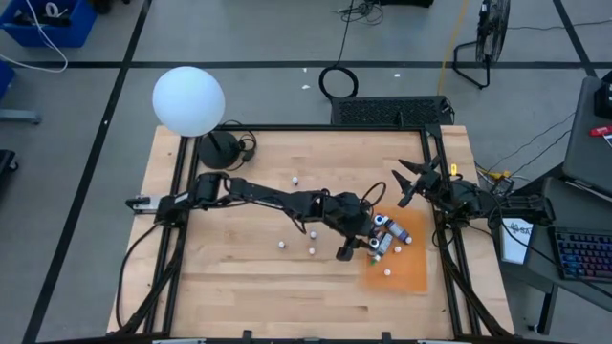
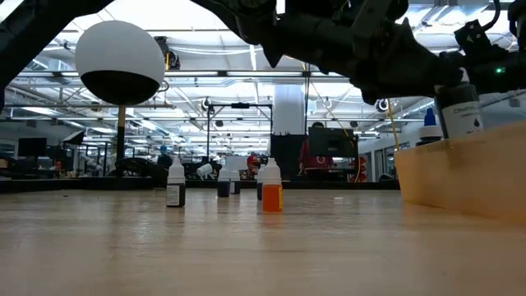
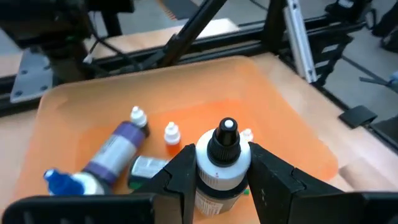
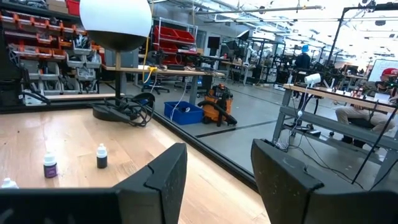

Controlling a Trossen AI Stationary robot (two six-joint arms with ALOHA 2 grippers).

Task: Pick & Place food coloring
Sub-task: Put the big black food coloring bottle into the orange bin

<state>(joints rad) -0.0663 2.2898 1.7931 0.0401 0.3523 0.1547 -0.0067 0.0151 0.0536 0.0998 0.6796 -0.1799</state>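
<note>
The left hand [image 3: 224, 180] is gripping a dark-capped food coloring bottle [image 3: 222, 163] upright between its two fingers, holding it over the orange tray [image 3: 74, 106] near the right side of the tabletop [image 1: 239, 296]. Below it in the tray are lying a purple bottle [image 3: 117, 149] and a blue-topped bottle [image 3: 62, 182], with a small orange dropper bottle [image 3: 171, 134] standing beside them. To finish this well, I would say the arm should be lowering the bottle straight down into a bare patch of tray, clear of the bottles already there, and parting its fingers only once the base is resting. The left arm is stretching long across the tabletop, wrist bending down over the tray. The right hand [image 1: 413, 180] is waiting near the far right corner, fingers spread and holding nothing. Several bottles [image 1: 312, 250] are waiting on the bare wood.
</note>
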